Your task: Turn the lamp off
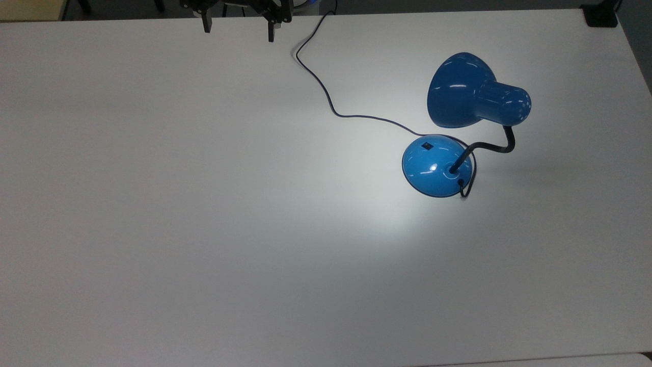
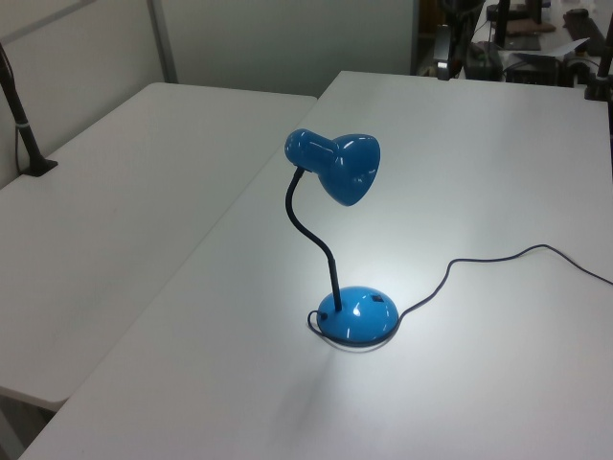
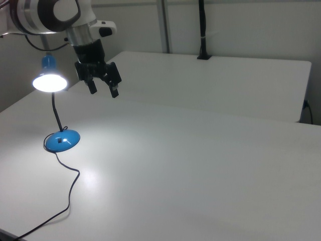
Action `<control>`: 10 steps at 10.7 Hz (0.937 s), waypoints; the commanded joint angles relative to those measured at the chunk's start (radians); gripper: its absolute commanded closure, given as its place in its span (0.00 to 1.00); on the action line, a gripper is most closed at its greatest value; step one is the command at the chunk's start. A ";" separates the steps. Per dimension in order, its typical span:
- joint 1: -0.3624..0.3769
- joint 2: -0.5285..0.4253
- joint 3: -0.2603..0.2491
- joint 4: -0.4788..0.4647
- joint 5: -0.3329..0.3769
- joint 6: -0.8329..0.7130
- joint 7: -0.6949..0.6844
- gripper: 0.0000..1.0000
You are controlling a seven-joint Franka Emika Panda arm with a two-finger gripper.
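Where the white table [image 3: 200,165] runs nearest the camera in the right view, the lamp's thin black cord [image 3: 67,193] crosses it, curling from the bottom edge up to the round blue base [image 3: 62,140]. The lamp [image 1: 461,122] stands on the table with its base flat, on the right view's left and the top view's right. A small black switch [image 1: 427,146] sits on the dome of the base, on the side toward the top view's upper left. From the base a black gooseneck [image 2: 311,235] rises and bends, carrying the bell-shaped blue shade [image 2: 345,168] tilted downward. The bulb glows bright white inside the shade [image 3: 50,82] in the right view, and a pale pool of light lies on the table around and beside the base.

Farther back, the gripper [image 3: 103,89] hangs in the air above the table, well apart from the lamp, its two black fingers [image 3: 115,92] pointing down with a clear gap between them and nothing held. In the top view the fingers [image 1: 272,33] show at the upper edge, near where the cord [image 1: 326,97] leaves the table.

Beyond lies a second white table [image 2: 105,220], a black post [image 3: 202,30] standing at its far edge.
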 commanded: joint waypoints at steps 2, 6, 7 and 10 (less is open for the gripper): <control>0.005 -0.011 0.000 0.004 -0.015 -0.033 0.000 0.20; -0.003 -0.011 -0.003 0.004 -0.013 -0.046 -0.044 0.98; -0.003 -0.011 -0.003 0.004 -0.013 -0.046 -0.044 1.00; -0.003 -0.011 -0.003 0.004 -0.013 -0.046 -0.044 1.00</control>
